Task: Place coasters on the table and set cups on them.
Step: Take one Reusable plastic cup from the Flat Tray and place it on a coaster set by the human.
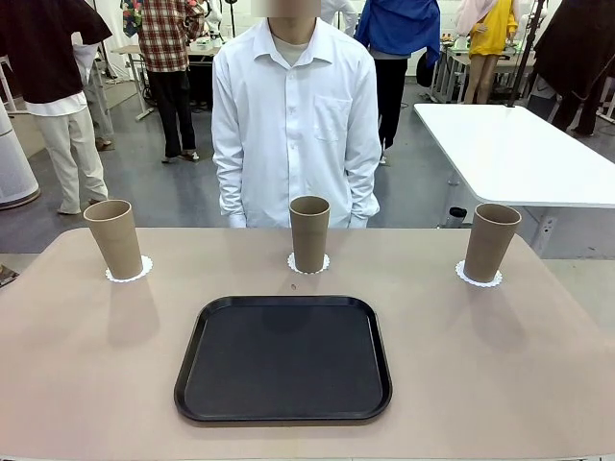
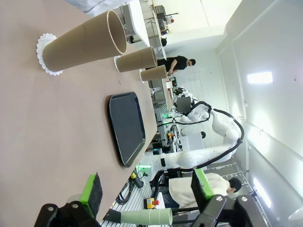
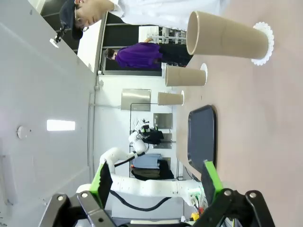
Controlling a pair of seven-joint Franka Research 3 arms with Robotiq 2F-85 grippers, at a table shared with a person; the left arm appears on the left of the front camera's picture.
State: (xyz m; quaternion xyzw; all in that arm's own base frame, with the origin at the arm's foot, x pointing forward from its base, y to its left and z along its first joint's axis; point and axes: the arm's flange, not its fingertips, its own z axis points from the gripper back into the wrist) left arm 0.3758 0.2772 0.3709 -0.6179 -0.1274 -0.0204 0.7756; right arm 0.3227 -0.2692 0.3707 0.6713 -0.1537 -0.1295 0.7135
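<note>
Beige and matte, the surface [image 1: 86,384] stretches away from the robot's side toward a person [image 1: 296,115] in a white shirt standing at the far edge, arms down.

Nearest of all, the left pincer [image 2: 144,189] hangs over the surface with its green-padded jaws spread wide and nothing between them; the right pincer [image 3: 158,182] is likewise fully open and empty.

Next out lies a black tray [image 1: 283,357], bare, in the middle of the surface.

Beyond it, in a row along the far side, stand the three cups: the left cup [image 1: 114,238], the middle cup [image 1: 309,233] and the right cup [image 1: 491,242]. Each stands upright on its own coaster: the left coaster [image 1: 142,271], the middle coaster [image 1: 292,263] and the right coaster [image 1: 464,278], whose lacy rims peep out around the bases. By the look of it, the task is complete.

The cups look light, thin-walled and easily tipped, being tall and narrow at the foot; a gentle hold across the mid-body, below the open rim, would suit. The coasters seem flimsy paper, prone to slide or crumple, and hard to pinch flat off the surface.
</note>
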